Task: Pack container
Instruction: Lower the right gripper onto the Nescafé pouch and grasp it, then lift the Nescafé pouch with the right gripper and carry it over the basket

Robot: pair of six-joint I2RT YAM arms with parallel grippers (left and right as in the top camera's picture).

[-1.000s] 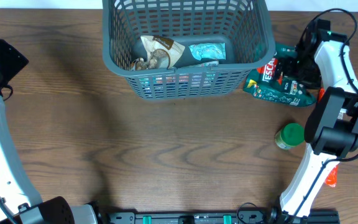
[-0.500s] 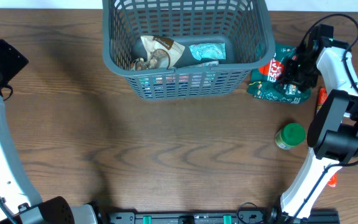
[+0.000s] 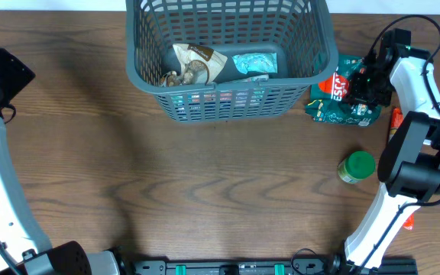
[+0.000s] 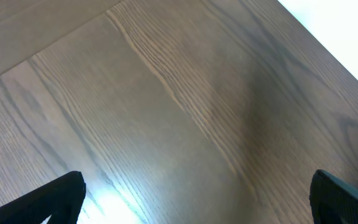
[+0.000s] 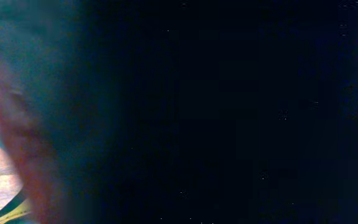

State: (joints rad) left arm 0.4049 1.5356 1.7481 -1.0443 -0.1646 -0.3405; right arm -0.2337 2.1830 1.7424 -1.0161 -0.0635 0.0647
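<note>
The basket (image 3: 145, 79) is dark grey and latticed; the surface (image 3: 205, 183) is brown wood grain. The packet (image 3: 334, 113) is green with a red label, the jar (image 3: 357, 166) green, the pouch (image 3: 192, 63) brown and cream.

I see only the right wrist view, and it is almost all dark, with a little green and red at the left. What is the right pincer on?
Observer: The right pincer is closed on a green packet with a red label, which lies on the table.
Operator: Where is the basket from there?
Observer: In the overhead view the basket stands just to the left of that packet, very close to it.
Operator: Is something inside the basket?
Observer: Yes, at least three packets lie on its bottom, among them a brown one and a teal one.
</note>
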